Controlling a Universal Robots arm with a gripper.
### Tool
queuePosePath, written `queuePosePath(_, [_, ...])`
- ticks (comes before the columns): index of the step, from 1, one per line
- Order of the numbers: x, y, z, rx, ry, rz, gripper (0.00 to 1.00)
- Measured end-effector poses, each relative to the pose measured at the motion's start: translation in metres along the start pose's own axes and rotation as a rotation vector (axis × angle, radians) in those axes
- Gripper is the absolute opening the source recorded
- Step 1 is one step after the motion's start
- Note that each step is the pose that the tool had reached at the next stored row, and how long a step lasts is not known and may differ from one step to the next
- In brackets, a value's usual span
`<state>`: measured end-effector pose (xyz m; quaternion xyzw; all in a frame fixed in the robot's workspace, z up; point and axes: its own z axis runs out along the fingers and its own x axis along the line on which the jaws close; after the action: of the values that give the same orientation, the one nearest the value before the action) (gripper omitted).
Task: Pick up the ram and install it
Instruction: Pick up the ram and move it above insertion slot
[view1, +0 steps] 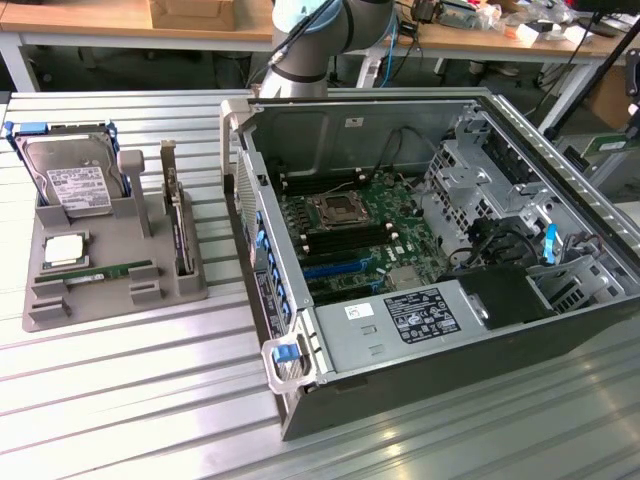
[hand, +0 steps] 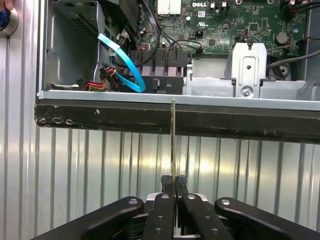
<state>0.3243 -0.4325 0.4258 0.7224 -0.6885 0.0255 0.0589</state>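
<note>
The gripper (hand: 173, 181) is squeezed tight on the thin ram (hand: 173, 140). The ram might bump the computer case (hand: 150, 117) wall and slip.

Overall light: we see an evenly bright scene, and the light appears to come from above
Glare: we find white streaks on the ribbed metal desk (view1: 420, 440) in the exterior view, and pale patches on it in the wrist view
Shadows: soft; the computer case (hand: 150, 117) has a nearly black outer wall and dim corners inside
On the claw (hand: 173, 180): matt black with small highlights on its screws, closed on the ram (hand: 173, 140), whose thin edge shows as a pale line
</note>
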Motion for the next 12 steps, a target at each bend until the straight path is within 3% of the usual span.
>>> queuePosePath(5, [0.001,-0.0171,-0.0007,-0.0007,0.0039,0.000,0.12])
queuePosePath(7, [0.001,-0.0177,-0.0007,-0.0008,0.0038,0.000,0.12])
queuePosePath(9, [0.001,-0.0126,-0.0005,-0.0008,0.0039,0.000,0.12])
queuePosePath(12, [-0.001,0.0187,0.0010,-0.0007,0.0039,0.000,0.12])
